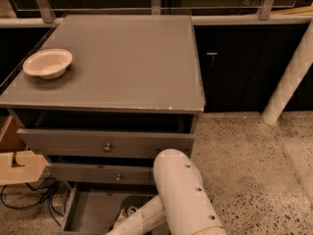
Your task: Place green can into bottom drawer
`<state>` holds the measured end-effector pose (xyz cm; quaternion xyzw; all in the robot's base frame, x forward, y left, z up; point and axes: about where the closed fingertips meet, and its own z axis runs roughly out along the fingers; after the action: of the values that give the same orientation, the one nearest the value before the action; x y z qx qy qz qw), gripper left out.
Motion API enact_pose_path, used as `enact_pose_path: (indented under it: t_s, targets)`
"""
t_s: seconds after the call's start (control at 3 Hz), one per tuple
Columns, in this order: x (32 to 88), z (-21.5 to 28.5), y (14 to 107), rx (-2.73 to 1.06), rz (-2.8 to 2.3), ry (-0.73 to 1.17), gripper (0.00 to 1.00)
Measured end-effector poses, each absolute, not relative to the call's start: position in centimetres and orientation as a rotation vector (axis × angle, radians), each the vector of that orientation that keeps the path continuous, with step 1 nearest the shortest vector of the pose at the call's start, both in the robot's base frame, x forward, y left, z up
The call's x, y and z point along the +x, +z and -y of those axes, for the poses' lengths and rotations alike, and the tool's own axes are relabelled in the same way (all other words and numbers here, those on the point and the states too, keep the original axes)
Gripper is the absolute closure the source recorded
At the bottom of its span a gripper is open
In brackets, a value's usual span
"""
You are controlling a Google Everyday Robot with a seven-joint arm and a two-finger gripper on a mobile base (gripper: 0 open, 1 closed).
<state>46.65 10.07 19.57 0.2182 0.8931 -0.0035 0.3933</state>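
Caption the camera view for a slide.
Gripper low in the open bottom drawer, arm angled down; cream bowl on the cabinet top.

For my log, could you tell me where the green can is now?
The green can is low and centre-left in the camera view, inside the open bottom drawer, right at the gripper.

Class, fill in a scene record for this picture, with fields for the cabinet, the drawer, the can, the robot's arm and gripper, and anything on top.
cabinet: grey cabinet, three drawers, two upper ones with round knobs
bottom drawer: bottom drawer pulled open, grey floor showing
arm: white arm reaching down into the bottom drawer
gripper: gripper low inside the bottom drawer, largely hidden
green can: green can shows only a small silvery top, by the gripper
on top: cream bowl, left side
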Motion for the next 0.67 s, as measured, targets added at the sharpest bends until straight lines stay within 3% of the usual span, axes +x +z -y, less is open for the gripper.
enact_pose_path:
  t_s: [0.67]
  targets:
    - [48.0,-11.25,21.56,0.584,-2.183,-0.04,1.0]
